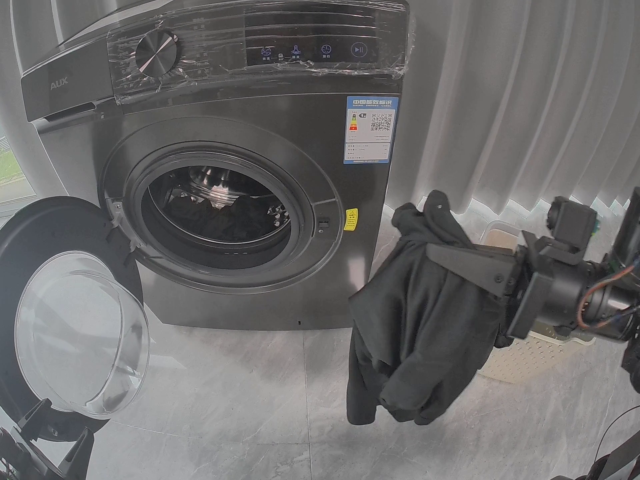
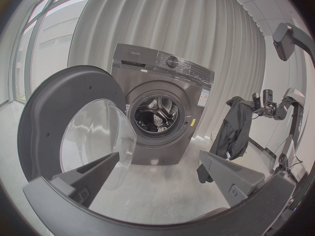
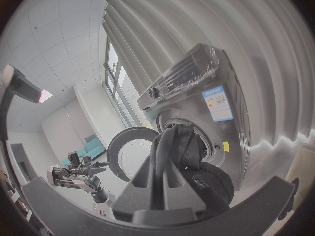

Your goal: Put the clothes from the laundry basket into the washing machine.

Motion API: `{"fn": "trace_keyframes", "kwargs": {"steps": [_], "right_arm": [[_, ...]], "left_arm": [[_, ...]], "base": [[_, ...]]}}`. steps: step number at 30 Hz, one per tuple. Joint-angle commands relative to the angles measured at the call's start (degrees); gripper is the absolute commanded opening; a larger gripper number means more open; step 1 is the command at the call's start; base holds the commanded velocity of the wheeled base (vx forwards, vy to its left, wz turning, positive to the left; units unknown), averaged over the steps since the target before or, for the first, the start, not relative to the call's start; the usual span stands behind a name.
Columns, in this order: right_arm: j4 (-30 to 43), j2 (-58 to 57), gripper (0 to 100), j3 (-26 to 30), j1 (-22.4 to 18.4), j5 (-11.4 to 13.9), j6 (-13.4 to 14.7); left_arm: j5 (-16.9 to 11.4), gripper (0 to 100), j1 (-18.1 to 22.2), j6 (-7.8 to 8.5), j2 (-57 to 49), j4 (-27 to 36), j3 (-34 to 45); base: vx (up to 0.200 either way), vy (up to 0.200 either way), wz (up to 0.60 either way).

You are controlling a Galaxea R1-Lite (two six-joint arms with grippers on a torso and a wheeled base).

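Observation:
The grey washing machine [image 1: 253, 135] stands with its round door [image 1: 73, 328] swung open to the left. Dark clothes [image 1: 220, 220] lie inside the drum. My right gripper [image 1: 440, 255] is shut on a black garment [image 1: 420, 328], which hangs above the floor to the right of the machine. In the right wrist view the garment [image 3: 178, 145] bunches above the closed fingers [image 3: 144, 184]. The cream laundry basket [image 1: 533, 361] sits on the floor behind the garment. My left gripper [image 2: 157, 156] is open and holds nothing, low beside the open door [image 2: 65, 122].
White curtains [image 1: 520, 88] hang behind and to the right of the machine. Grey tiled floor [image 1: 253, 395] lies open in front of the drum. The door [image 3: 131, 151] juts out toward the left arm.

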Motion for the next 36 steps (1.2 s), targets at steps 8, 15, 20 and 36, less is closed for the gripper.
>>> {"fn": "trace_keyframes", "kwargs": {"steps": [8,15,20,36], "right_arm": [[-7.29,22.23,0,-8.85,4.87,-6.21,0.32],[-8.52,24.96,0,-9.90,4.87,-6.29,0.58],[-8.52,25.84,0,-11.13,4.87,-6.29,0.85],[-12.13,32.16,0,-16.41,8.04,-6.47,1.02]], "left_arm": [[0.12,100,-0.01,-0.34,0.06,-0.11,0.84],[0.12,100,-0.01,-0.34,-0.02,-0.20,0.92],[0.12,100,-0.01,-0.34,-0.02,-0.11,0.92],[0.12,100,-0.01,0.01,0.06,-0.11,0.92]], "base": [[0.000,0.050,0.00],[0.000,0.200,0.00],[0.000,0.120,0.00],[0.000,0.000,0.00]]}}
